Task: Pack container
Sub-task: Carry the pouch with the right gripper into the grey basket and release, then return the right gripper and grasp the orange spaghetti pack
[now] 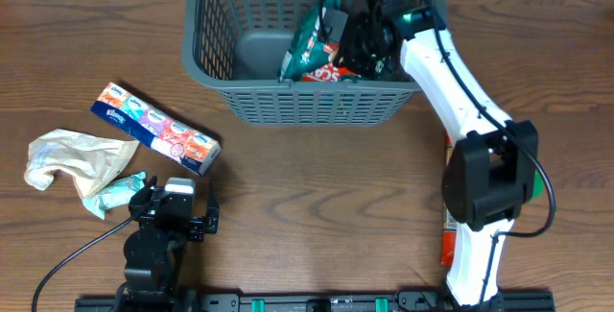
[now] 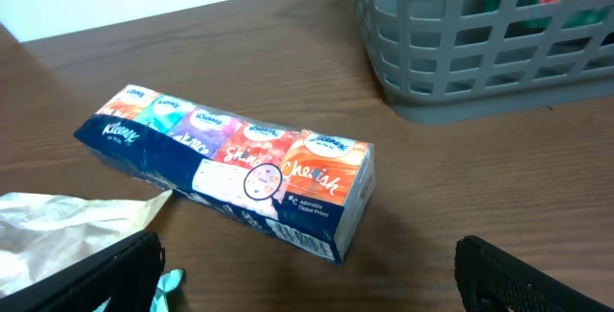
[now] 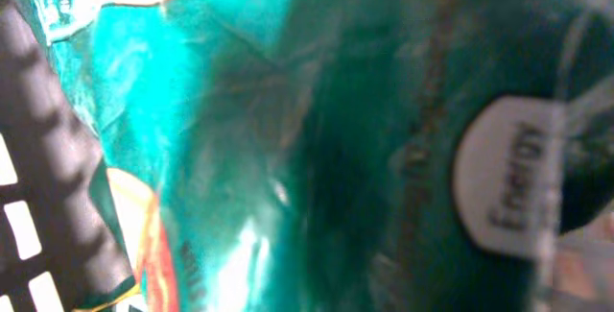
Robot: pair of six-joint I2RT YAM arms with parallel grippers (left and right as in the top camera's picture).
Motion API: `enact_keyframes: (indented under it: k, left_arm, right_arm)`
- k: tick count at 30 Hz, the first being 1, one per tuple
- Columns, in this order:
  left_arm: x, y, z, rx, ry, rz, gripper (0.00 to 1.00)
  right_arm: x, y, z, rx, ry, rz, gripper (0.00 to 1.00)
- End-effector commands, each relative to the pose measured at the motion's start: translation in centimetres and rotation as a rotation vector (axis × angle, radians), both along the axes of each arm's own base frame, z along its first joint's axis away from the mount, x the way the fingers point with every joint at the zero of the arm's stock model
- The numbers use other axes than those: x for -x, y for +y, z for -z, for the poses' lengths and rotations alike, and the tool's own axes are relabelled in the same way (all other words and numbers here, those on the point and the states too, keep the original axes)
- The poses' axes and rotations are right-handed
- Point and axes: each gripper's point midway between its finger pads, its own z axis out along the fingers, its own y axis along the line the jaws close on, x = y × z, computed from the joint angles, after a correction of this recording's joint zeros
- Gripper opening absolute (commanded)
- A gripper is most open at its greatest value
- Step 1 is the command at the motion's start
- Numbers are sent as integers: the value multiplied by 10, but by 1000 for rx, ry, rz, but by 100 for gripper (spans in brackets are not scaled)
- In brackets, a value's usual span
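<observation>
The container (image 1: 197, 24), a dark grey lattice basket, stands at the back centre; its wall also fills the left wrist view's upper right (image 2: 460, 53). My right gripper (image 1: 357, 45) reaches down inside it, shut on a teal snack bag (image 1: 309, 48) that leans upright. That bag (image 3: 288, 139) fills the right wrist view and hides the fingers. A red packet (image 1: 331, 74) lies under it. My left gripper (image 1: 173, 218) hovers open near the front left, with its empty fingers wide apart (image 2: 312, 283) just short of a long tissue pack (image 2: 235, 163).
The tissue pack (image 1: 156, 129) lies diagonally left of the basket. A crumpled beige bag (image 1: 72, 154) and a small teal packet (image 1: 120, 192) sit beside the left gripper. An orange-red item (image 1: 448, 226) lies partly under the right arm.
</observation>
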Motion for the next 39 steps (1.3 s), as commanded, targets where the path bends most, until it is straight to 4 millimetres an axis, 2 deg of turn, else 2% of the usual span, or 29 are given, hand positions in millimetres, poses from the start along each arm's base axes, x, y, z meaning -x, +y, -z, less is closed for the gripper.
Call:
enact_keyframes:
  k: [1, 2, 7, 9, 12, 14, 17, 21, 24, 27, 30, 32, 36, 39]
  left_arm:
    - [0, 0, 8, 5, 14, -4, 98]
    - [0, 0, 8, 5, 14, -4, 98]
    - [0, 0, 8, 5, 15, -4, 99]
    - [0, 0, 8, 5, 14, -4, 98]
    - [0, 0, 8, 5, 14, -4, 99]
    - [0, 0, 8, 5, 14, -4, 98]
    - [0, 0, 8, 5, 14, -4, 98]
    - [0, 0, 8, 5, 14, -4, 98]
    - [0, 0, 8, 5, 14, -4, 98]
    - [0, 0, 8, 5, 15, -4, 98]
    - [0, 0, 8, 5, 14, -4, 98]
    - [0, 0, 8, 5, 14, -4, 98]
    - [0, 0, 8, 5, 14, -4, 98]
    - [0, 0, 8, 5, 14, -4, 98]
  right_arm:
    - [0, 12, -26, -42, -45, -33, 26]
    - [1, 12, -25, -42, -41, -33, 31]
    - [8, 9, -22, -33, -5, -28, 44]
    - [9, 9, -22, -43, 14, 1, 44]
    - [9, 9, -26, -78, 44, 79, 50]
    - [8, 9, -35, -103, 45, 118, 52]
    - [5, 10, -62, -143, 9, 153, 61]
    - [-2, 11, -126, -219, -107, 186, 68]
    - [-12, -5, -184, -295, -202, 345, 75]
    - [-17, -38, -229, -367, -263, 557, 75]
    - [-16, -92, -253, -404, -293, 830, 78]
    - [-8, -138, -254, -404, -283, 1034, 85]
    - [21, -227, -242, -444, -188, 1402, 99]
    - [44, -276, -235, -492, -110, 1565, 99]
